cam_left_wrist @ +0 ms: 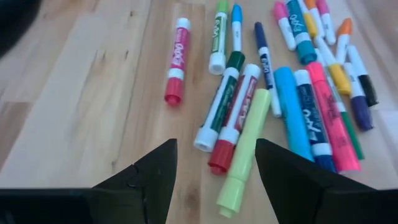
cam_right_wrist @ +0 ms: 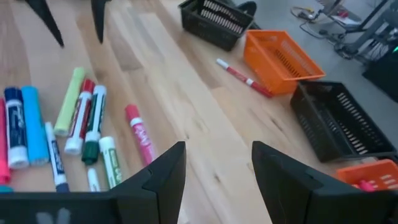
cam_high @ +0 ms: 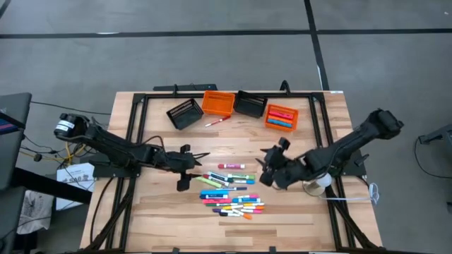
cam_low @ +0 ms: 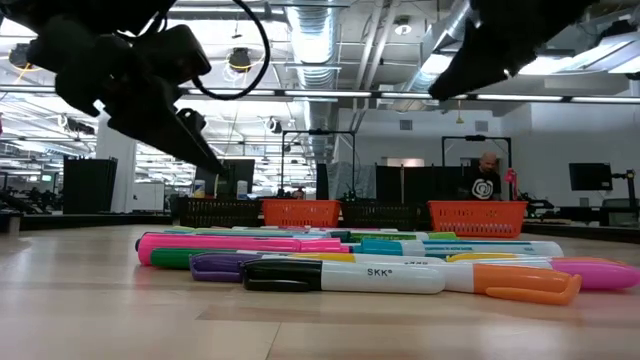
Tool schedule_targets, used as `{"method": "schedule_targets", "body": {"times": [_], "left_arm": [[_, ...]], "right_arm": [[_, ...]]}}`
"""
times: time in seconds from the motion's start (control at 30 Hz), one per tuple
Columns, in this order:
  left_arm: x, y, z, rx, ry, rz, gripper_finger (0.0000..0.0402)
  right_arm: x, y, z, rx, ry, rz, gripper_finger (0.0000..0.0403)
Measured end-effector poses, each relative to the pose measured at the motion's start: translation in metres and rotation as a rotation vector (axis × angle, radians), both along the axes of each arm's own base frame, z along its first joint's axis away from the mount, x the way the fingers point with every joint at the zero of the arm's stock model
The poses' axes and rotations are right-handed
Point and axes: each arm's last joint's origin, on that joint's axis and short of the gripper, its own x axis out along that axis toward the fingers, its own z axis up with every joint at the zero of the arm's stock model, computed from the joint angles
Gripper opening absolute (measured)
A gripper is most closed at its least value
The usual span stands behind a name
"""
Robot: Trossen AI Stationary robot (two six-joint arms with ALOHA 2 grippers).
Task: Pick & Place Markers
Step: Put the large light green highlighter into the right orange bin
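Several markers (cam_high: pixel 232 192) in pink, blue, green, orange, purple and white lie flat in a loose pile mid-table, also seen in the low view (cam_low: pixel 360 265). My left gripper (cam_high: pixel 198 168) hovers open just left of the pile. In its wrist view the left gripper (cam_left_wrist: pixel 214 146) has its fingers on either side of a yellow-green marker (cam_left_wrist: pixel 244 158), above it and apart from it. My right gripper (cam_high: pixel 265 169) is open, raised right of the pile near a pink marker (cam_right_wrist: pixel 140 138). A lone red marker (cam_high: pixel 215 122) lies by the bins.
Along the far side stand a black bin (cam_high: pixel 185 113), an orange bin (cam_high: pixel 218 103), a second black bin (cam_high: pixel 250 104) and an orange bin (cam_high: pixel 281 117) with markers in it. A white round object (cam_high: pixel 318 185) sits under the right arm. A person (cam_low: pixel 485 178) shows beyond the table.
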Motion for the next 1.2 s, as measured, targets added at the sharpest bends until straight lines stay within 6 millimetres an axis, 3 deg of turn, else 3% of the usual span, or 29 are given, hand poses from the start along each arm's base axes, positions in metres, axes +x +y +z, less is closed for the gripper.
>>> {"method": "schedule_targets", "body": {"times": [0.27,0.47,0.67,0.93,1.2], "left_arm": [[0.002,-0.013,-0.024,0.001,0.107,-0.032,0.0218],[0.004,-0.014,-0.037,0.055,0.147,-0.002,0.0218],[0.005,-0.013,-0.039,0.034,0.15,0.036,0.0218],[0.008,-0.015,-0.058,0.047,0.22,0.042,0.0218],[0.008,-0.015,-0.055,0.031,0.206,0.03,0.0212]], "right_arm": [[0.013,0.002,-0.024,-0.048,0.079,-0.009,0.0175],[0.013,-0.003,-0.018,-0.027,0.049,-0.025,0.0171],[0.009,0.004,-0.012,-0.011,0.016,0.003,0.0172],[0.009,0.007,-0.01,-0.008,0.001,0.017,0.0171],[0.009,0.007,-0.01,-0.008,0.0,0.017,0.0169]]}}
